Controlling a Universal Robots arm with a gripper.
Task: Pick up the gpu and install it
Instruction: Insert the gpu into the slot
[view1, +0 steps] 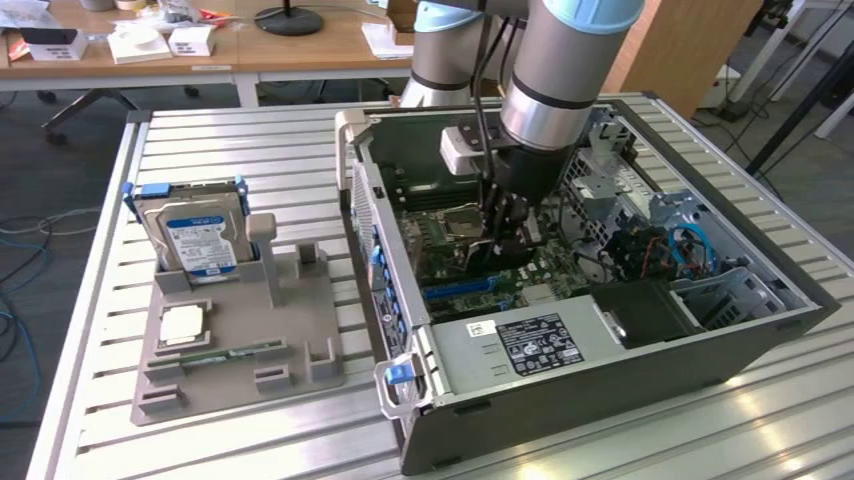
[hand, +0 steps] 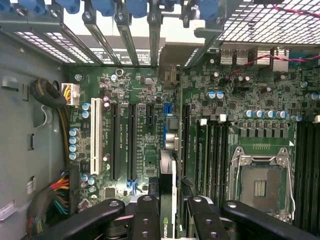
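On the desk (view1: 227, 140), by its edge at the exterior view's right, the opened computer case (view1: 627, 390) is laid flat so the motherboard (hand: 140, 90) faces up. The gpu (hand: 168, 192) is held edge-on over the slots, pinched between the fingers (hand: 148, 212) of the gripper (hand: 170, 207), presumably so its edge lines up with them.

The gripper (hand: 170, 206) clamps the gpu (hand: 169, 150) edge-on over the green motherboard (hand: 125, 90), between its long slots (hand: 131, 142)
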